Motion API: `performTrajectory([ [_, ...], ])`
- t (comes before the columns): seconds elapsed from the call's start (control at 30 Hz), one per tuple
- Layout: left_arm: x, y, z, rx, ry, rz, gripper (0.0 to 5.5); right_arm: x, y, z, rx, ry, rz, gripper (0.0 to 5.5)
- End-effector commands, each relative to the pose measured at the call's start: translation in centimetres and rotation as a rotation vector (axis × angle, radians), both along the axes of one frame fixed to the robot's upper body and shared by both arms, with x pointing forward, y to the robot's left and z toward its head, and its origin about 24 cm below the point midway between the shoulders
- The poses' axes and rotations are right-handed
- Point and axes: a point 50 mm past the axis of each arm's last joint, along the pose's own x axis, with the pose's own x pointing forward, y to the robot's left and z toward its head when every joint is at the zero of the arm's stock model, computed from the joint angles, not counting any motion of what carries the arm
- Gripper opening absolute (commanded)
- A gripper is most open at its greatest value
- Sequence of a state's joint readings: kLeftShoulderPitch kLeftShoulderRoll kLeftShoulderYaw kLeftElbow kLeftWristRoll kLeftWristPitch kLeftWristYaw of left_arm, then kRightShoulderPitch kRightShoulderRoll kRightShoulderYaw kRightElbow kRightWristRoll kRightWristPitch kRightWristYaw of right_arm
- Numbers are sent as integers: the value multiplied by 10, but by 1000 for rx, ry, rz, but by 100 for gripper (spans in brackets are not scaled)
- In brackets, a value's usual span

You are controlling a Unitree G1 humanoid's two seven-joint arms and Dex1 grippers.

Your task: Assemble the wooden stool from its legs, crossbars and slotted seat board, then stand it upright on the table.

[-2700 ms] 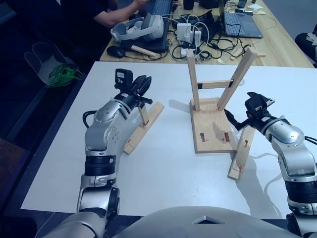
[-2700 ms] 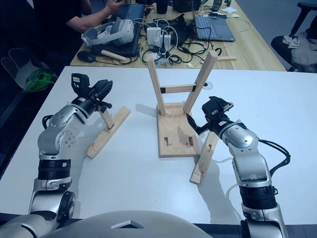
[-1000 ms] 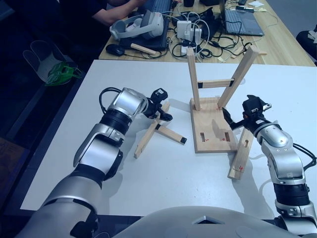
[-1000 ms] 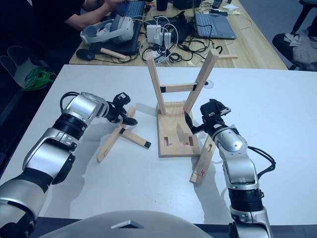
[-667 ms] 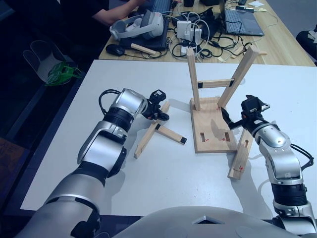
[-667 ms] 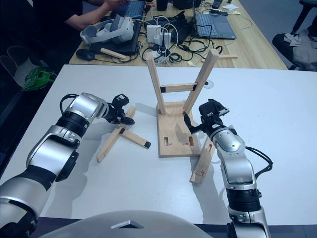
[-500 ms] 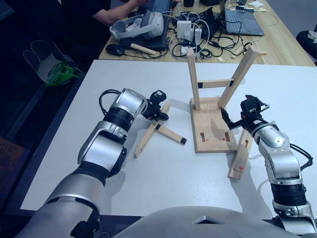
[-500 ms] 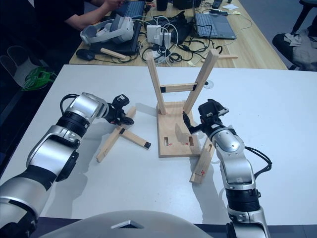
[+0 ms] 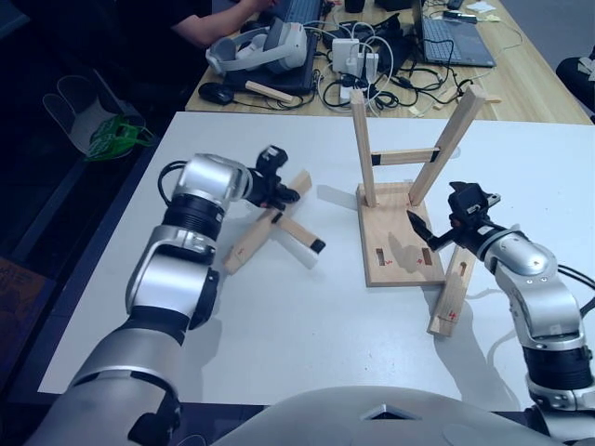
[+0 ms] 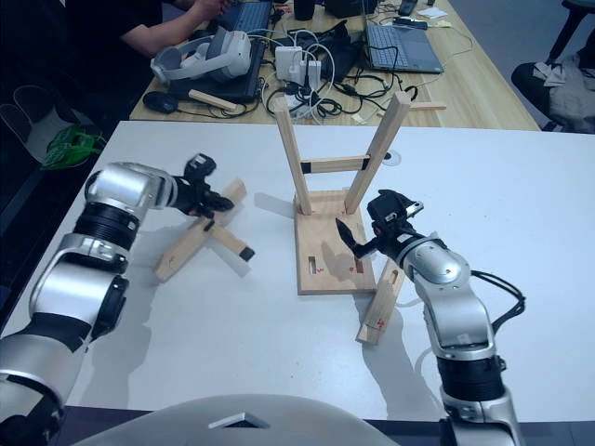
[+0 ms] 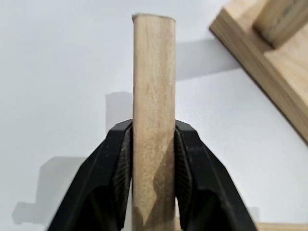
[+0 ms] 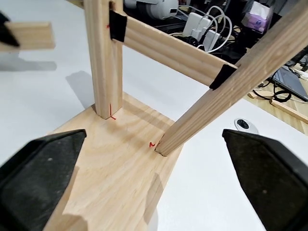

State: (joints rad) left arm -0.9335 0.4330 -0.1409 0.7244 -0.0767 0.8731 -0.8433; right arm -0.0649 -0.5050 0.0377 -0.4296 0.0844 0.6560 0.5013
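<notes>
Item: leg with crossbar (image 9: 249, 243), judged light, stiff, smooth wood, apt to swing if I hold it far from the joint; my left jaws clench it over the desk (image 9: 307, 325), left of the seat board (image 9: 395, 269), and my right jaws hang released above that board.

The flat wooden slotted seat board (image 9: 400, 269) lies right of centre on the white worktop (image 9: 307, 344). Two upright wooden legs (image 9: 362, 149) stand on its far end, with a wooden crossbar (image 9: 404, 158) between them. A loose wooden leg (image 9: 452, 290) lies at its near right corner. Left of the board, the left end effector (image 9: 279, 190) holds a wooden leg-and-crossbar piece (image 9: 251, 243). The right end effector (image 9: 435, 216) hangs over the board's right edge.
</notes>
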Motion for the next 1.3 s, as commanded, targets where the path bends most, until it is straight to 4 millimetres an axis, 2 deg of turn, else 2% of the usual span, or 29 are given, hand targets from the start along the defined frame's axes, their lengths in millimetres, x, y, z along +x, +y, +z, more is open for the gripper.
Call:
performTrajectory([
  [0.03,9,23,58,-126,-219,167,103,-5,10,24,34,35,152,502],
  [0.1,7,26,87,-284,-365,271,103,-17,25,29,90,112,313,463],
  [0.17,-3,24,105,-425,-482,364,103,-24,40,32,127,189,456,429],
  [0.27,-25,16,109,-585,-579,473,103,-19,58,37,159,243,577,379],
  [0.33,-37,9,113,-696,-657,518,103,-8,72,41,202,238,614,343],
  [0.4,-47,1,114,-797,-704,539,103,7,94,46,269,223,651,320],
  [0.47,-52,-6,113,-857,-715,541,103,16,115,51,339,226,681,287],
  [0.6,-56,-19,113,-913,-706,531,103,30,145,51,422,232,670,208],
  [0.7,-58,-27,112,-927,-685,523,103,55,158,65,497,86,562,152],
  [0.77,-59,-30,113,-937,-675,514,103,69,160,71,526,19,495,126],
  [0.97,-63,-26,111,-938,-665,527,103,92,161,60,489,-3,383,11],
  [1.1,-64,-24,110,-942,-665,533,103,100,152,52,456,7,333,0],
  [1.2,-64,-20,112,-954,-697,583,103,86,134,37,386,110,443,0],
  [1.3,-60,-11,111,-939,-759,700,103,54,100,20,299,262,572,0],
])
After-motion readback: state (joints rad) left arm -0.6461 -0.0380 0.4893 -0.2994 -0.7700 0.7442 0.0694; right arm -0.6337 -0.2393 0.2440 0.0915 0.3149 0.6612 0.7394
